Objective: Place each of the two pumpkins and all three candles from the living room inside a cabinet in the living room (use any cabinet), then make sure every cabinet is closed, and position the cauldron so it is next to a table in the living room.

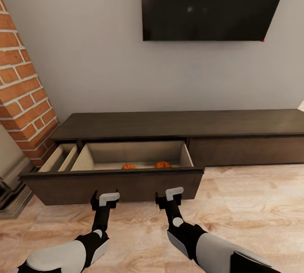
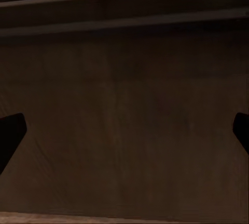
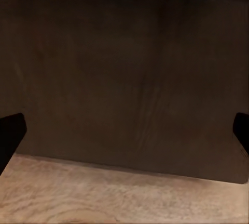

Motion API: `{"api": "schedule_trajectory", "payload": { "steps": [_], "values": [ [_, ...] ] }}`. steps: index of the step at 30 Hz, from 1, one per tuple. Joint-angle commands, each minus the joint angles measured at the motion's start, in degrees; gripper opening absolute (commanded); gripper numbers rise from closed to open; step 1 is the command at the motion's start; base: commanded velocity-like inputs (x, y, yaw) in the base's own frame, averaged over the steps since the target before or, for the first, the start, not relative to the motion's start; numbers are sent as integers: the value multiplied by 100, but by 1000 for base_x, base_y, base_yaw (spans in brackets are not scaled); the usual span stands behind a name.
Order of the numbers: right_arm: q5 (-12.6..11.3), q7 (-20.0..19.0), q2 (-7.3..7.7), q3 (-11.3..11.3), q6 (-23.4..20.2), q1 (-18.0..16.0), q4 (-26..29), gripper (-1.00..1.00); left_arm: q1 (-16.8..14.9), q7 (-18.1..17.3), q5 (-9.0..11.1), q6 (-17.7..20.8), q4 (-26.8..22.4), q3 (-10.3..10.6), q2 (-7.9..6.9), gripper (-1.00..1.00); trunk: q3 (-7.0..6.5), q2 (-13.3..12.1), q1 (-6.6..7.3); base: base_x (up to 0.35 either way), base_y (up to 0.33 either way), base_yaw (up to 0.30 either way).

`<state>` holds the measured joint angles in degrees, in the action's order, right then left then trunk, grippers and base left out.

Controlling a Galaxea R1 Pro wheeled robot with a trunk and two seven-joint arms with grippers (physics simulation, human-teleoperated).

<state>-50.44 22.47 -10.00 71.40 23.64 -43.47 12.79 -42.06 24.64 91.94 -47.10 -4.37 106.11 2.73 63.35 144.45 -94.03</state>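
Both pincers wide open and empty, left pincer (image 1: 104,200) and right pincer (image 1: 169,195) just in front of the pulled-out drawer front (image 1: 114,184) of the cabinet (image 1: 181,123). Risk, as a judgement: pushing with only one arm or off-centre could skew the long drawer so it jams part-open; fingertips could also slide off the flat handle-less face. Two pumpkins (image 1: 128,166) (image 1: 162,164) lie inside the drawer, beyond and above the pincers, behind the front panel. Candles not spotted. Wood floor (image 1: 253,205) under both arms.
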Motion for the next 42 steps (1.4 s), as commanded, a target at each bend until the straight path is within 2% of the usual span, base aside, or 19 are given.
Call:
{"api": "schedule_trajectory", "payload": {
  "steps": [1,16,42],
  "values": [
    [-45,21,0,46,18,-5,-4,100,-4,57,7,-8,-12,49,-5,100,5,2,-2,315,0,0],
    [-36,12,0,41,16,-4,-13,100,-4,58,8,-35,-12,41,-18,100,5,2,-2,288,0,0],
    [-36,12,0,45,18,-4,-13,100,-4,58,8,-36,-12,41,-17,100,5,2,-2,174,0,0]
  ]
}}
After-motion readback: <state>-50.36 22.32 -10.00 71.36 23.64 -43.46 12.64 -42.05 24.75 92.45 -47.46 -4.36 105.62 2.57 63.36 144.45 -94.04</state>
